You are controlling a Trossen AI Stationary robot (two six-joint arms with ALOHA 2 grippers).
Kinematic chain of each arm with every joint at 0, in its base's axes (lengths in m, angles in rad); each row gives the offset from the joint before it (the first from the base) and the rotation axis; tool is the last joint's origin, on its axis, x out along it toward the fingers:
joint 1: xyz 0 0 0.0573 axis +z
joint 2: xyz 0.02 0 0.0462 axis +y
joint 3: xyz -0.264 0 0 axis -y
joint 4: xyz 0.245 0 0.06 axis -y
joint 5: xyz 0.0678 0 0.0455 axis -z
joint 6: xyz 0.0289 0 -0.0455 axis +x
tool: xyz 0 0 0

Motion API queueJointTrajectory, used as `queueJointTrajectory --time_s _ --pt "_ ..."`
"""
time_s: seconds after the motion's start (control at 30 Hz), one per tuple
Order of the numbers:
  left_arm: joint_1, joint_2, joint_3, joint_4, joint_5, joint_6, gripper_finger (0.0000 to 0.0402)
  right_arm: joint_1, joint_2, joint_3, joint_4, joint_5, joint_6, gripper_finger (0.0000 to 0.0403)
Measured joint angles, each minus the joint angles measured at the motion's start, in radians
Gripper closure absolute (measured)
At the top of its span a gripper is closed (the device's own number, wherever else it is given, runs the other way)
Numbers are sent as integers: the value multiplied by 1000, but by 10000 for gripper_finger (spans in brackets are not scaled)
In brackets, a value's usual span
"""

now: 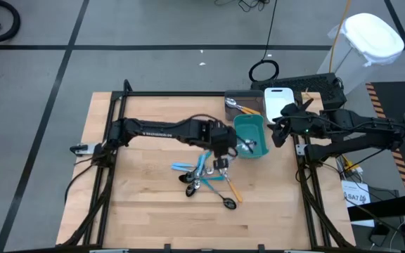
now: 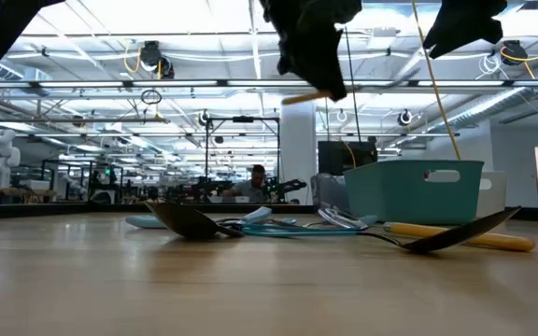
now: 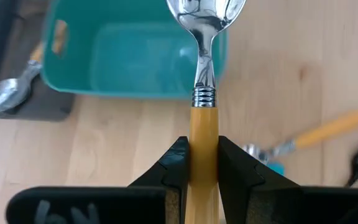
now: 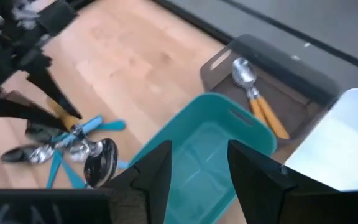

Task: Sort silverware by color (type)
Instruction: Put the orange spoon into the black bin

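My left gripper point(image 1: 222, 160) hangs above the middle of the table, just short of the teal bin point(image 1: 250, 137), shut on an orange-handled spoon point(image 3: 205, 62) with a silver bowl. Below it a pile of silverware point(image 1: 204, 179) lies flat on the wood: light-blue-handled pieces, black spoons point(image 2: 190, 220) and an orange-handled one point(image 3: 328, 129). The gray bin point(image 1: 239, 98) behind the teal one holds orange-handled spoons point(image 4: 257, 99). My right gripper point(image 4: 197, 167) is open and holds nothing, raised above the teal bin's right side point(image 1: 278, 133). My left gripper pinches the spoon's orange handle point(image 3: 204, 140) between its two fingers, a little behind the ribbed silver collar. The fingers slant down from above and cross the handle. The spoon is lifted clear of the table, its bowl point(image 3: 207, 12) pointing ahead toward the teal bin.
A white bin point(image 1: 280, 102) stands to the right of the gray bin at the table's far right. Bare wood lies left of the pile and along the near edge. A black frame rail point(image 1: 174, 93) runs along the table's far edge.
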Motion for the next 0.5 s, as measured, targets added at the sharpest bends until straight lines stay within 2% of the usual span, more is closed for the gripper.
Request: queueJointTrajectory --time_s 0.27,0.5 --pt "55 0 72 35 -17 -193 345 0 -51 0 27 92 79 252" --pt "94 0 144 64 -51 -396 345 0 -77 0 143 115 28 252"
